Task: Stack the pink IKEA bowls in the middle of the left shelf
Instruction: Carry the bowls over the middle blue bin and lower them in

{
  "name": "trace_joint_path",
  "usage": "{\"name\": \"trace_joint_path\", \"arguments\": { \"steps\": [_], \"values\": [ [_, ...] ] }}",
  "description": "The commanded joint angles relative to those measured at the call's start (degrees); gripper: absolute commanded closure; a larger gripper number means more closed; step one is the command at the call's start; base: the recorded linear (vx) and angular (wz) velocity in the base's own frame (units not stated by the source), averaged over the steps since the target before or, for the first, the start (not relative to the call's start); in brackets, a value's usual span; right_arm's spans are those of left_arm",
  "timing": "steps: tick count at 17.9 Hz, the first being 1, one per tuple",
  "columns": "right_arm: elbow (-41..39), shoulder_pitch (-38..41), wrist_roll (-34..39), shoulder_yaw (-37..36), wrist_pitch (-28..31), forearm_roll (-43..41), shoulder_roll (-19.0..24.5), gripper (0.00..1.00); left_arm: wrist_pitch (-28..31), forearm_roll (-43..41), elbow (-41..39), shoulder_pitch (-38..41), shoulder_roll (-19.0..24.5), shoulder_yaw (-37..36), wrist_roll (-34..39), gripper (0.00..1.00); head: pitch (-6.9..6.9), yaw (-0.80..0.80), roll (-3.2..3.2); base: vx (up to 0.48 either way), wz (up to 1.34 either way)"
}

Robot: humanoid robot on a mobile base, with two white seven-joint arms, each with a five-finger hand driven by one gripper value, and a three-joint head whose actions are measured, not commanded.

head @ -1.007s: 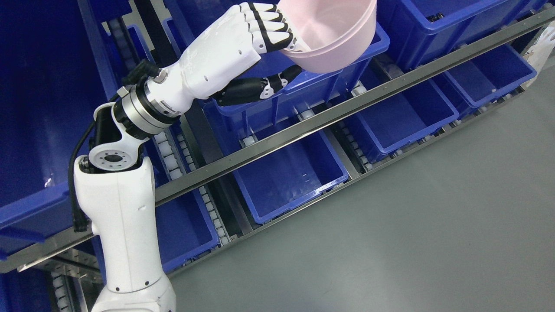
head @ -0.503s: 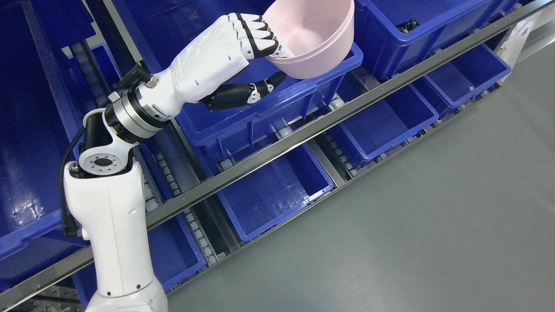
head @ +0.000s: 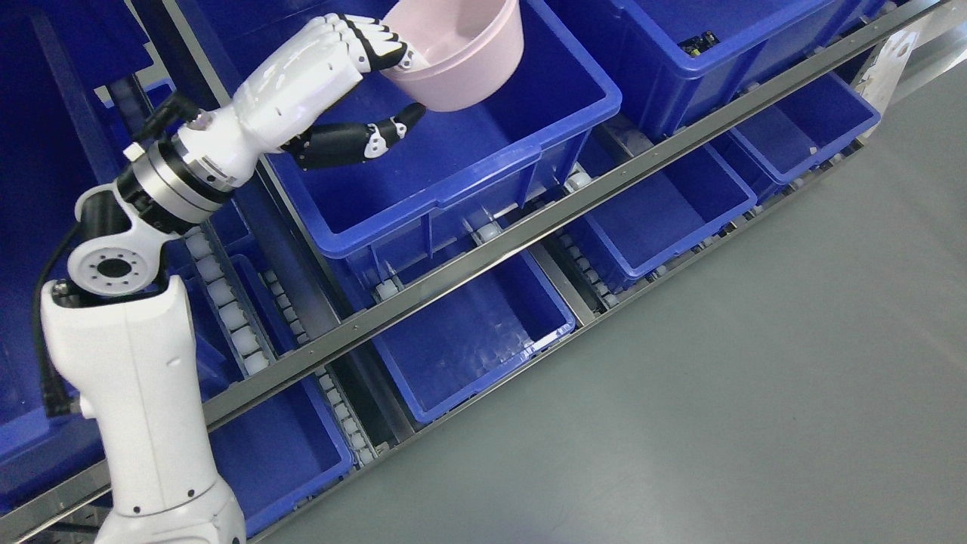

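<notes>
A pale pink bowl (head: 461,53) hangs at the top of the head view, over the inside of a large blue bin (head: 483,162) on the middle shelf level. My left hand (head: 385,83) is shut on the bowl's near rim, with the fingers (head: 370,41) hooked over the rim and the dark thumb (head: 378,136) underneath. The left arm rises from the lower left corner. The bowl's far edge is cut off by the top of the picture. The bin's floor below the bowl looks bare.
A metal shelf rail (head: 529,227) runs diagonally across the picture. Below it sit more blue bins (head: 476,332), (head: 665,211). Another bin (head: 702,45) stands at the upper right. Roller tracks (head: 227,302) lie between bins. Grey floor (head: 718,393) fills the lower right.
The whole picture has shifted, so the camera moved. My left hand and the pink bowl now sit further over the inside of the large blue bin, not above its front wall.
</notes>
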Motion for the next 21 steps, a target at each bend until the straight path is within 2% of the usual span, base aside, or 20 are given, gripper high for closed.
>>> {"name": "trace_joint_path", "arguments": {
  "steps": [1, 6, 8, 13, 21],
  "values": [
    [0.00, 0.00, 0.25, 0.00, 0.05, 0.00, -1.00, 0.00, 0.88, -0.20, 6.53, -1.56, 9.31, 3.11, -0.04, 0.88, 0.00, 0.00, 0.00, 0.003, 0.02],
    [0.00, 0.00, 0.25, 0.00, 0.05, 0.00, -1.00, 0.00, 0.80, -2.74, 11.63, -3.75, 8.62, 0.05, -0.04, 0.87, 0.00, 0.00, 0.00, -0.019, 0.04],
    [0.00, 0.00, 0.25, 0.00, 0.05, 0.00, -1.00, 0.00, 0.80, -4.33, 14.35, -5.86, 6.69, -3.38, 0.40, 0.87, 0.00, 0.00, 0.00, -0.100, 0.10],
    [0.00, 0.00, 0.25, 0.00, 0.05, 0.00, -1.00, 0.00, 0.80, -9.34, 17.70, -10.79, -0.17, -4.36, 0.66, 0.87, 0.00, 0.00, 0.00, -0.048, 0.03],
    [0.00, 0.00, 0.25, 0.00, 0.05, 0.00, -1.00, 0.00, 0.80, -13.82, 23.06, -13.87, -0.53, -5.05, 0.66, 0.87, 0.00, 0.00, 0.00, -0.023, 0.03]
  ]
}}
